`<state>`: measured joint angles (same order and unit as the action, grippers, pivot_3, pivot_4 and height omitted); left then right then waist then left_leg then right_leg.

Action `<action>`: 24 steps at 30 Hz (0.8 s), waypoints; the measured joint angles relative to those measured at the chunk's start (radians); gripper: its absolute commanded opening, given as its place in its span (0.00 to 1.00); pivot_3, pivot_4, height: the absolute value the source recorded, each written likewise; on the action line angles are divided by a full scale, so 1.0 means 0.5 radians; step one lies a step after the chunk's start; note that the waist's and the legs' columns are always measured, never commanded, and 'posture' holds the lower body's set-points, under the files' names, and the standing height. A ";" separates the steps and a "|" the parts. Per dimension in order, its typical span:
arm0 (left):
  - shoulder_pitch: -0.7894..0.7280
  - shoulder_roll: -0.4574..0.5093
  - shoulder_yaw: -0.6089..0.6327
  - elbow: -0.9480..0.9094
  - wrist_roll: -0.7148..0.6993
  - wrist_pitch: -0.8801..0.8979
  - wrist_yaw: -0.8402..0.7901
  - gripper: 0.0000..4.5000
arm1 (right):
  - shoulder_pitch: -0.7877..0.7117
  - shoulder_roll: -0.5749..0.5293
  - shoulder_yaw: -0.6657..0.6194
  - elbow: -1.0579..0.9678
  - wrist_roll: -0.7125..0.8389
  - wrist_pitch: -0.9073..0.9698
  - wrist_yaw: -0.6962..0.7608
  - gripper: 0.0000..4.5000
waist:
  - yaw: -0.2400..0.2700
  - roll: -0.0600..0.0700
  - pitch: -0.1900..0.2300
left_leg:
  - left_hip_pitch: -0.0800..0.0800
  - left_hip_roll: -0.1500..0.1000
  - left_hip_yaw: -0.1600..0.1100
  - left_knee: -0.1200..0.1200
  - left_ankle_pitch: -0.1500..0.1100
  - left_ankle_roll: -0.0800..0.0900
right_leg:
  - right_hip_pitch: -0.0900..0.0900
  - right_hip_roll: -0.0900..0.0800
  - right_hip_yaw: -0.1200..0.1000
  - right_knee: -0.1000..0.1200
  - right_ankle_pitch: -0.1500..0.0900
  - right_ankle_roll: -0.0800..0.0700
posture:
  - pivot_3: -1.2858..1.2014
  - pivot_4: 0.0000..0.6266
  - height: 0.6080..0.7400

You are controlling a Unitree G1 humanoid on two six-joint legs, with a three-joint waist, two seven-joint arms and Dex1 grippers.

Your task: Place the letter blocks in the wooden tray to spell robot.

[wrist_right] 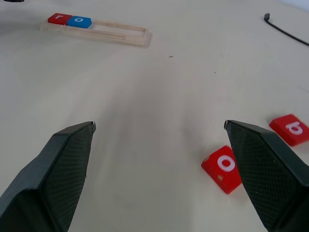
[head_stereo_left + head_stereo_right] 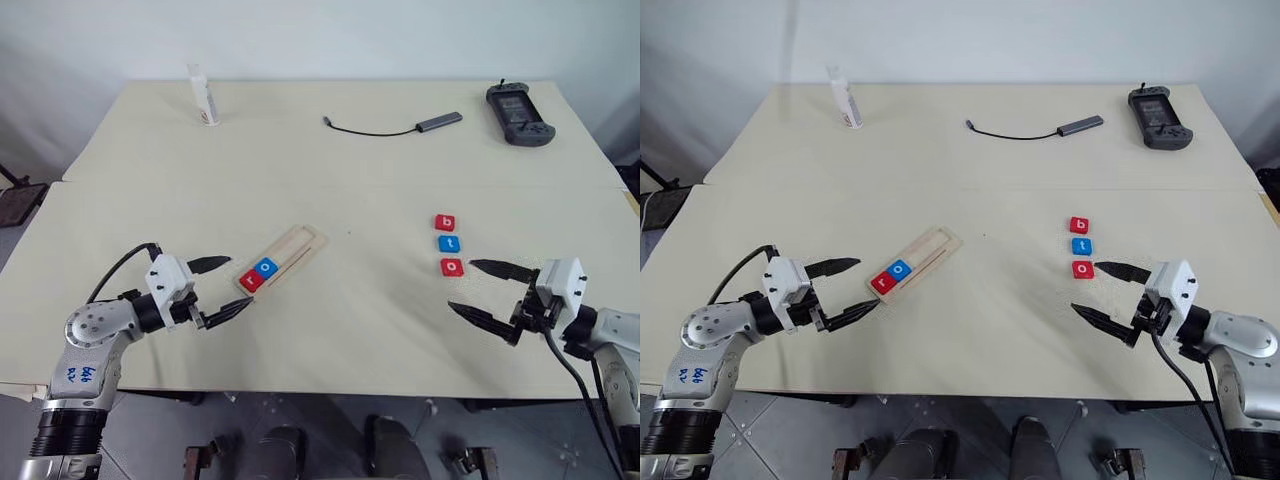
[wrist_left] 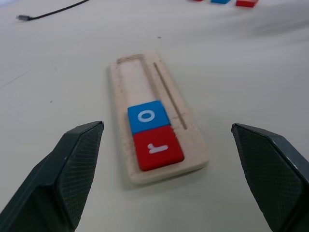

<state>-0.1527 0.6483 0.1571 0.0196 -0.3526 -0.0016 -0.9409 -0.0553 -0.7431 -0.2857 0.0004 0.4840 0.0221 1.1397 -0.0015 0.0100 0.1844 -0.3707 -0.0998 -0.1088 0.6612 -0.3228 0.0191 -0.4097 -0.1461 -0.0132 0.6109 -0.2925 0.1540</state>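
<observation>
The wooden tray (image 2: 297, 250) lies slanted left of the table's middle. A red r block (image 2: 250, 280) fills its near end and a blue o block (image 2: 265, 267) sits beside it. My left gripper (image 2: 223, 287) stands open just left of that end, holding nothing. On the right, three loose blocks form a short column: red b (image 2: 445, 222), blue t (image 2: 448, 243), red o (image 2: 452, 266). My right gripper (image 2: 472, 289) is open just near and right of the red o (image 1: 223, 167), its far finger level with that block, nothing between its fingers.
At the table's far side stand a white tube (image 2: 203, 96), a grey adapter with a black cable (image 2: 400, 127) and a black handheld controller (image 2: 518, 112). A seam (image 2: 330, 188) between two tabletops runs across behind the blocks.
</observation>
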 measured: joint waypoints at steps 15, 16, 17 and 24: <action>0.624 -0.033 0.525 0.055 -0.163 -0.116 0.061 1.00 | -0.441 0.267 0.377 -0.150 0.078 0.131 0.027 1.00 | -0.002 -0.001 0.000 | 0.001 0.018 0.009 0.001 -0.005 -0.009 | -0.004 0.017 0.010 -0.003 0.000 -0.001 | 0.52 0.24 1.00; 0.673 -0.032 0.566 0.068 -0.166 -0.147 0.058 1.00 | -0.476 0.277 0.411 -0.145 0.071 0.130 0.044 1.00 | 0.003 -0.001 0.000 | 0.001 0.018 0.009 0.002 -0.006 -0.008 | -0.004 0.017 0.010 -0.004 0.000 -0.001 | 0.52 0.24 1.00; 0.716 -0.032 0.606 0.074 -0.170 -0.164 0.052 1.00 | -0.509 0.288 0.435 -0.139 0.068 0.130 0.061 1.00 | 0.011 -0.002 0.000 | 0.001 0.017 0.008 0.002 -0.006 -0.008 | -0.004 0.015 0.009 -0.003 0.000 -0.001 | 0.52 0.24 1.00; 0.857 -0.029 0.707 0.002 -0.308 -0.064 -0.014 1.00 | -0.575 0.294 0.522 -0.063 0.032 0.116 0.172 1.00 | 0.049 -0.004 -0.001 | 0.000 0.016 0.009 0.003 -0.009 -0.005 | -0.003 0.015 0.009 -0.006 0.000 -0.001 | 0.52 0.24 1.00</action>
<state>0.2760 0.6336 0.5103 0.0206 -0.5068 -0.0336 -0.9479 -0.3426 -0.5959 -0.0249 -0.0312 0.4998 0.0800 1.2257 0.0230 0.0079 0.1837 -0.3705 -0.0917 -0.1045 0.6624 -0.3271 0.0165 -0.4112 -0.1386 -0.0085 0.6079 -0.2926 0.1535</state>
